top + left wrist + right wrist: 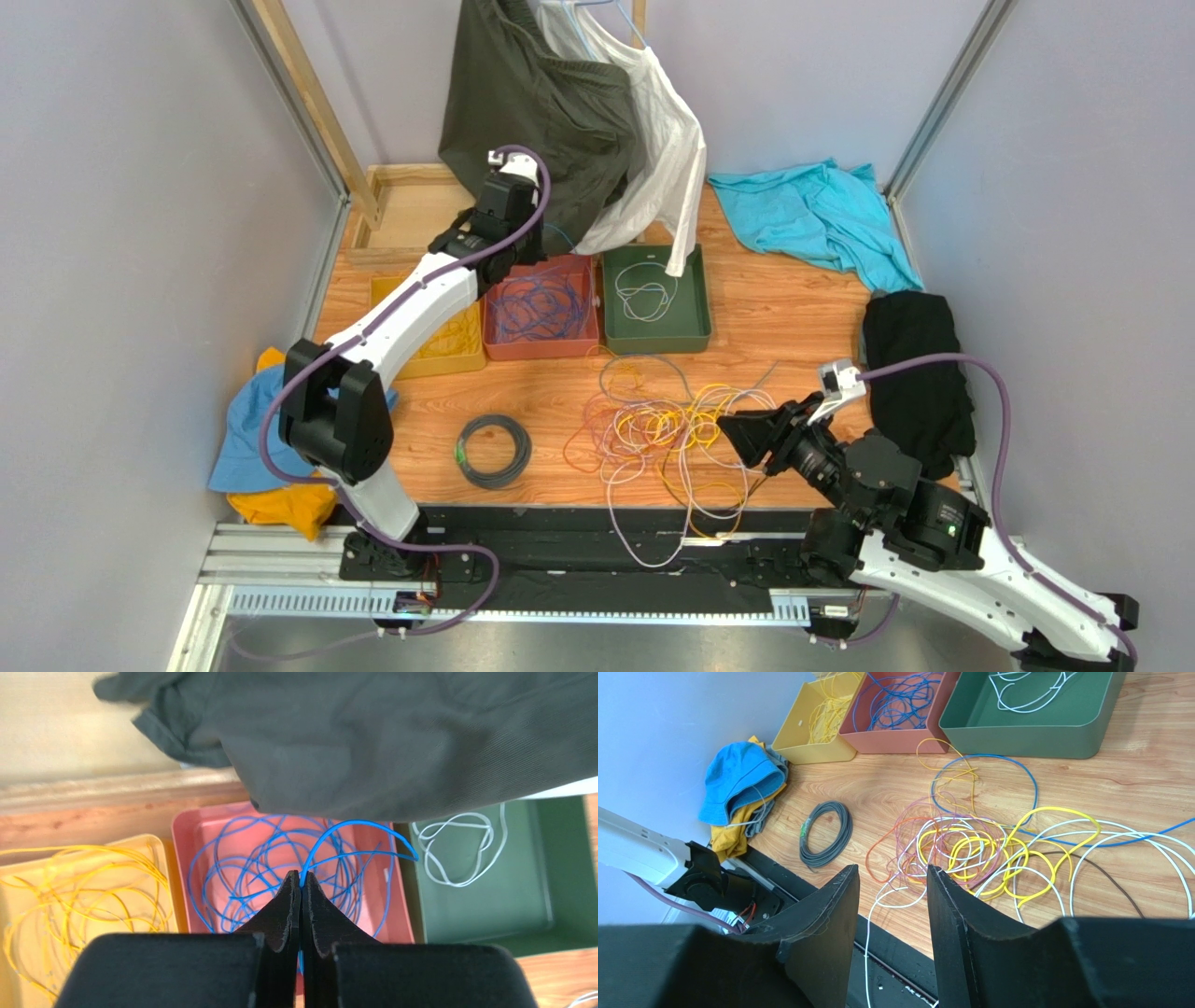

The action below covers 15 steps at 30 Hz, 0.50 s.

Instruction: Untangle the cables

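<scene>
Three shallow trays with rounded corners and smooth matte walls sit in a row at the far side of the wood-grain table.
- The yellow tray, on the left, holds yellow cables in loose thin loops.
- The red tray, in the middle, holds blue cables piled in overlapping rings.
- The green tray, on the right, holds a white cable in a few open loops.

The left gripper hangs over the red tray. Its jaws are pressed together on a blue strand, which arches up from the tips and over to the right, as far as the tray's right wall.

The tangle lies on the table near of the trays, centre-right. We see yellow, white, blue, orange and brown string-thin wires crossing one another. A grey coil, neatly wound, lies apart to its left.

The right gripper sits at the near right edge of the tangle. Its jaws are apart with nothing between them.

A ribbed olive garment drapes over the far rims of the red and green trays. A soft blue hat lies at the left edge.
</scene>
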Motion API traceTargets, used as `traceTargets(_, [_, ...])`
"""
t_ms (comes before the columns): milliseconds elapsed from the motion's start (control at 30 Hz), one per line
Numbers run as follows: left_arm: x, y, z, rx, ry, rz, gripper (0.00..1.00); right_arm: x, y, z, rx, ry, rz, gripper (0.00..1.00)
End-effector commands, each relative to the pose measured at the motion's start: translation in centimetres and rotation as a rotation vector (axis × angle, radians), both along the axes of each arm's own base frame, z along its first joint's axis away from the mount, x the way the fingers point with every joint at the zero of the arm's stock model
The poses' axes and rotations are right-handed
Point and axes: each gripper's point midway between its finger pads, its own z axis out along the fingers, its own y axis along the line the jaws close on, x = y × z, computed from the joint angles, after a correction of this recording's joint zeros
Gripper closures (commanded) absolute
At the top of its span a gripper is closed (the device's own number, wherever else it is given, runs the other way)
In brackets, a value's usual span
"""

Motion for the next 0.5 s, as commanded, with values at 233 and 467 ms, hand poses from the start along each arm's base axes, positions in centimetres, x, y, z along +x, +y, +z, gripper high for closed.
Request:
traceTargets(233, [-0.8,0.7,0.0,-0.058,-0.022,0.043,0.26,0.6,0.2,-0.6,-0.038,-0.007,-0.022,0.57])
traceTargets(467, [-6.1,1.8,2.4,-0.160,-0.047,0.063,0.01,0.7,0.2,-0.3,-0.029,-0.012,-0.027,0.57])
